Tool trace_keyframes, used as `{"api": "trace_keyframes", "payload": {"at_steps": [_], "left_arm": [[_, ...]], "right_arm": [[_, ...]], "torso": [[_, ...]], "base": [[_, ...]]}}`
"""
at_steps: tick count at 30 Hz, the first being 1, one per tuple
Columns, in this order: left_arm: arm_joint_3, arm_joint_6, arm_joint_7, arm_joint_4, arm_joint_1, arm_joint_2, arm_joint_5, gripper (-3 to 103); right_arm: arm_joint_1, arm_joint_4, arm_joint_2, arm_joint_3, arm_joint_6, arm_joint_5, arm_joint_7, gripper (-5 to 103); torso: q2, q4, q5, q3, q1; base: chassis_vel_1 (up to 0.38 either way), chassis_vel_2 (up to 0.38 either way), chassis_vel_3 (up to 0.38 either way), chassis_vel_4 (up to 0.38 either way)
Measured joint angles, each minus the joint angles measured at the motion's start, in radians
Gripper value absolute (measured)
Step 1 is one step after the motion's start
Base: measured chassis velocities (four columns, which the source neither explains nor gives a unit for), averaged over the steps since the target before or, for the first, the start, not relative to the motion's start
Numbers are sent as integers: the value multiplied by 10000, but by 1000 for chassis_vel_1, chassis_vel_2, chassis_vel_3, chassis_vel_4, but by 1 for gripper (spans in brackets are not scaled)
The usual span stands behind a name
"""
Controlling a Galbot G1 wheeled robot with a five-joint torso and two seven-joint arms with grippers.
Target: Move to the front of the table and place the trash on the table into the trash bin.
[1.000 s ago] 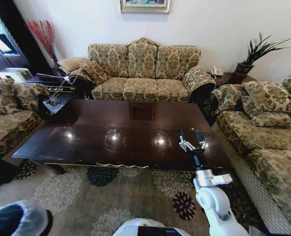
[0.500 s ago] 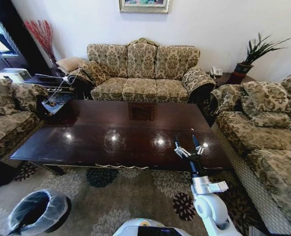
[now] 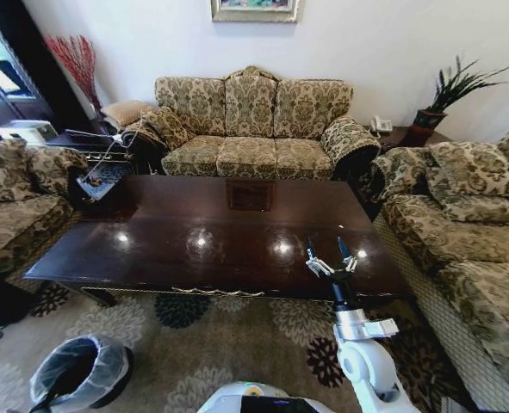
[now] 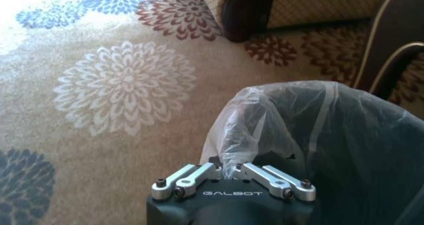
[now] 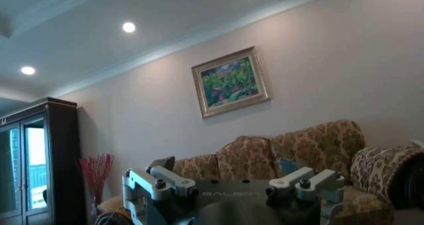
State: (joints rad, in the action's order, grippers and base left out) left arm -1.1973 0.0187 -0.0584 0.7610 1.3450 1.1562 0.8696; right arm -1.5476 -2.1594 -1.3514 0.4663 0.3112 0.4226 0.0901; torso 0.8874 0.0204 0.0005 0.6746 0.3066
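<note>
Right gripper raised over the near right edge of the table, fingers spread, nothing between them; tabletop stretches ahead and to its left. Left gripper is pinched on the plastic liner of the trash bin; bin hangs above the carpet, well left of the right gripper, below the table's front edge.

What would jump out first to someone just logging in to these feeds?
The long glossy table fills the middle of the room, ringed by patterned sofas. The right pincer points forward, open over the table's near right edge. At lower left above the carpet hangs the trash bin, its bag pinched by the left pincer.
</note>
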Motion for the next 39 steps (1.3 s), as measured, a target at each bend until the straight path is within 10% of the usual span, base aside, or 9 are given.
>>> {"api": "trace_keyframes", "payload": {"at_steps": [17,26,39], "left_arm": [[-26,-307,226,-1497,-477,667,-420,0],[-158,1312,97,-495,-99,1026,-249,29],[-466,1350,895,827,1117,1509,367,78]], "right_arm": [[-400,-141,97,161,362,13,90,100],[-410,-132,69,178,436,39,72,100],[-699,75,46,288,893,349,150,100]], "torso": [[1,-2,-3,0,0],[1,-1,5,0,0],[1,0,-5,-1,0]], "base": [[39,39,-37,-40],[0,0,0,0],[0,0,0,0]]}}
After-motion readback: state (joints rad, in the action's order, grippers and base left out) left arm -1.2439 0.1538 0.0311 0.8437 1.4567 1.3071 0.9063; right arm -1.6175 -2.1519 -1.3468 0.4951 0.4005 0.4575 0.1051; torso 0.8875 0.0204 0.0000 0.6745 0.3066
